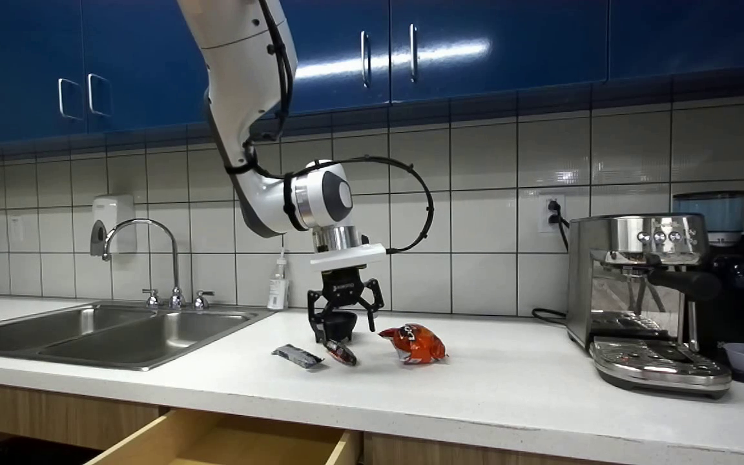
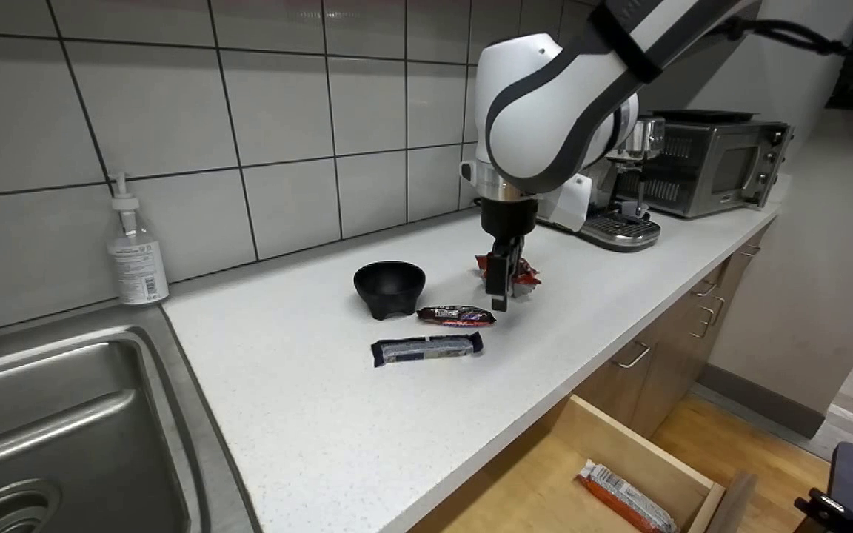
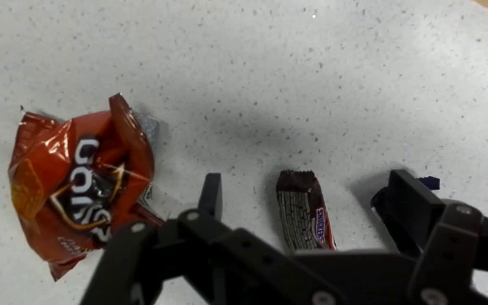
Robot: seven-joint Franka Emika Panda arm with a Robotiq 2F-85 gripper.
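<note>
I have the long white speckled counter (image 1: 507, 387) stretching from nine to three o'clock and glossy blue wall cabinets (image 1: 553, 45) at twelve, taking my black two-fingered gripper (image 1: 345, 328) as the dial's centre in an exterior view. My white and grey jointed arm (image 1: 243, 84) slants in from eleven. On that same dial, the double stainless-steel sink (image 1: 152, 336) is at nine, the open pale wooden drawer (image 1: 262, 442) between seven and eight, and the boxy silver metal espresso machine (image 1: 630, 284) at three.

The gripper points down over the counter; its jaws stand spread wide and I have hold of nothing. At nine o'clock from it in my wrist view lies a crumpled, shiny red-orange foil bag (image 3: 81, 182) with white lettering. A round black footed bowl (image 2: 389, 296) sits at nine in an exterior view.

A slim silver-and-navy wrapped bar (image 2: 426, 349) lies at eight in both exterior views. Inside the drawer, at five in an exterior view, is an orange-and-white wrapped bar (image 2: 626, 497).

Smallest is the dark brown wrapped Snickers bar (image 3: 303, 212), on the counter at six o'clock in an exterior view; my wrist view shows it between the parted fingers, a gap on either side, its lower end hidden behind the gripper.
</note>
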